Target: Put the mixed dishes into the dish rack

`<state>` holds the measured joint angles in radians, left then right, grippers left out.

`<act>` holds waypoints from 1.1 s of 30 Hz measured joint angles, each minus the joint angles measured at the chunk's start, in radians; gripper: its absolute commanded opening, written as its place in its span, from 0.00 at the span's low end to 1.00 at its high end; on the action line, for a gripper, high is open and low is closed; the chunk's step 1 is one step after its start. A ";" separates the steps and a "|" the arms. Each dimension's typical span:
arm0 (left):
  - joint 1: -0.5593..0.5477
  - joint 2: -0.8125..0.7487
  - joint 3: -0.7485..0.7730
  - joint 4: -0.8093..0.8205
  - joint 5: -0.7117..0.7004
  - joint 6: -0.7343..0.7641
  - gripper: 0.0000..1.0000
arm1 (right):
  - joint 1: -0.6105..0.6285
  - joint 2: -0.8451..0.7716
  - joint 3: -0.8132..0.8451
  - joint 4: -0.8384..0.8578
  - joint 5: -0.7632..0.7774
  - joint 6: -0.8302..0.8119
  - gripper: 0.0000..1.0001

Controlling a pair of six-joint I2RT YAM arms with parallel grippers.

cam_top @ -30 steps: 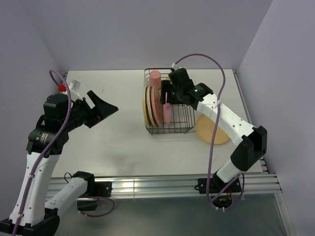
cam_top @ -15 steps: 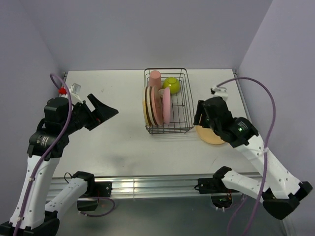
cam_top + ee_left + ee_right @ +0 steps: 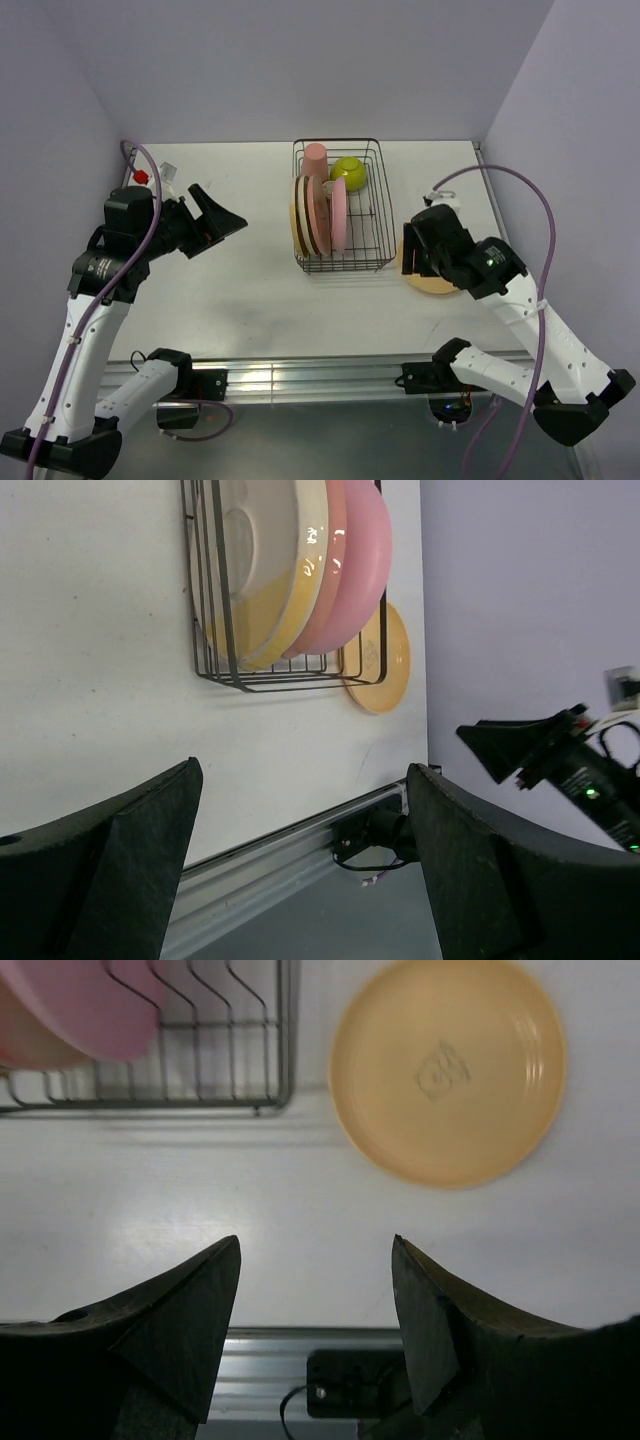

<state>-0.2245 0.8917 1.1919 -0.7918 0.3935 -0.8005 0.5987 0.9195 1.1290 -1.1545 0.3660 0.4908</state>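
Orange-yellow plate (image 3: 447,1070) lies flat; right tool (image 3: 315,1245) hovers above, jaws spread, empty.

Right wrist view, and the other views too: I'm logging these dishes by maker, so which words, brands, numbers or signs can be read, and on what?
No text can be read in any view.
Moulded stamp at the centre of the orange-yellow plate: a small squarish mark, too blurred to read.
Pink plate in the dish rack: no lettering shows.
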 measured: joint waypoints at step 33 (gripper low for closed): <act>0.001 -0.179 -0.174 0.077 0.084 0.000 0.89 | -0.201 0.021 -0.583 0.557 0.023 -0.945 0.75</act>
<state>-0.2237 0.7124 1.0176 -0.7147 0.4778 -0.8001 0.3973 0.9405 0.5457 -0.5980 0.3893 -0.4538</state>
